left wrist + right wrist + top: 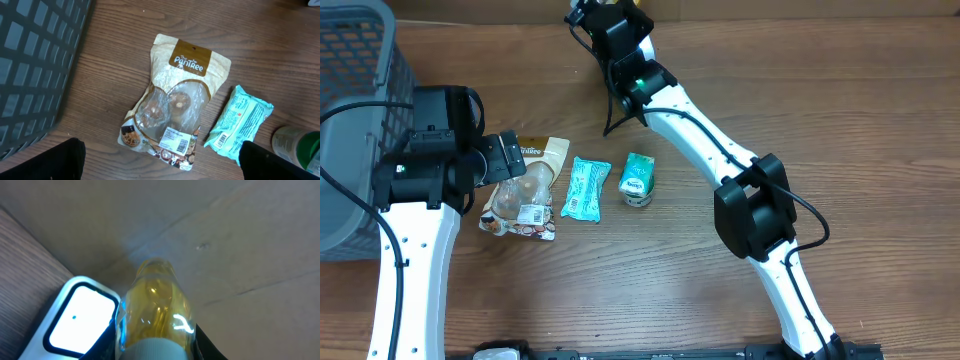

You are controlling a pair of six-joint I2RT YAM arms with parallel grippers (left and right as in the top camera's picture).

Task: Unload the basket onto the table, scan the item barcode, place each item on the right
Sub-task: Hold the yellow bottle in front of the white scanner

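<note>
Currently right pincer (152, 345) is clamped on a yellow bottle (155, 305) near its pale end, up at 12 o'clock of the surface (620, 280). Lit scanner (80, 315) sits just beside the bottle, at its 8 o'clock in the wrist view. Left pincer (165, 162) gapes fully, holding nothing, over a snack pouch (177, 105) at 9 o'clock. Teal packet (239, 125) and green cup (638, 180) lie at the pouch's 3 o'clock.

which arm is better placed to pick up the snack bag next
Left. The left gripper, open, hangs directly over the snack bag, while the right gripper is far from it and closed on a yellowish object.
</note>
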